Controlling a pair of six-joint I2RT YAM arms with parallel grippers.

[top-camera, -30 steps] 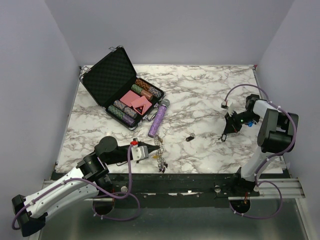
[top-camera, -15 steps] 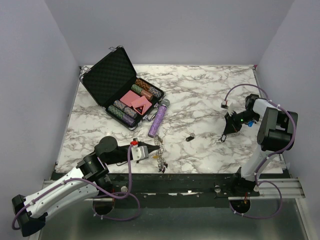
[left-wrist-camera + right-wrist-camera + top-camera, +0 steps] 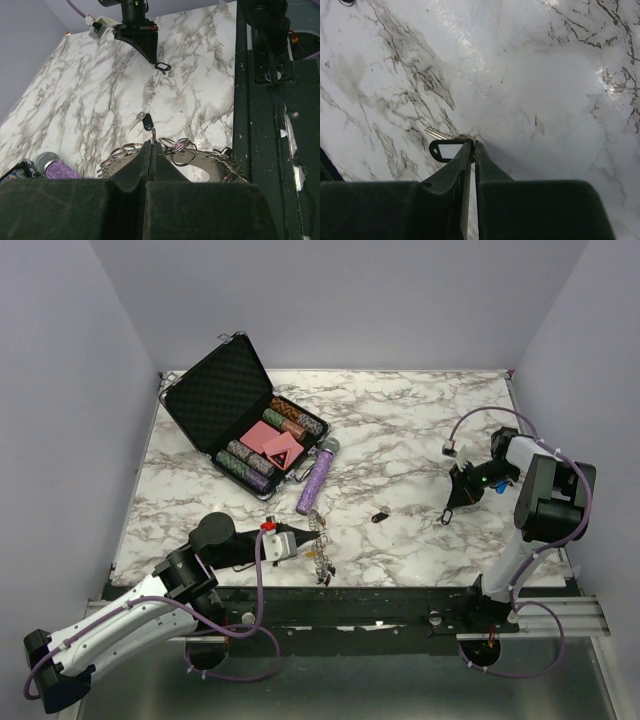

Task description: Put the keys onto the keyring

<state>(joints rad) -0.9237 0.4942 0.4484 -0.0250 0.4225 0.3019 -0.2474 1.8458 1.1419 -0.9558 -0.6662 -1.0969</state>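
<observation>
The right wrist view shows the right pincer [image 3: 473, 140] barely parted beside a black-tagged key [image 3: 444, 148]; left pincer [image 3: 152, 143] pressed closed at the wiry keyring [image 3: 178, 148] on marbled table [image 3: 100, 90].

Key-laden keyring [image 3: 319, 546], two black-headed keys [image 3: 380, 516] lying loose

Top external: high behind the arm bases, looking down over the whole worktop [image 3: 420, 430] to its far edge.
Left wrist: low at the near edge, facing the right end effector [image 3: 154, 61].
Right wrist: close above the marble, facing down.
Both wrist views share the tagged key [image 3: 162, 66] [image 3: 445, 149].
</observation>
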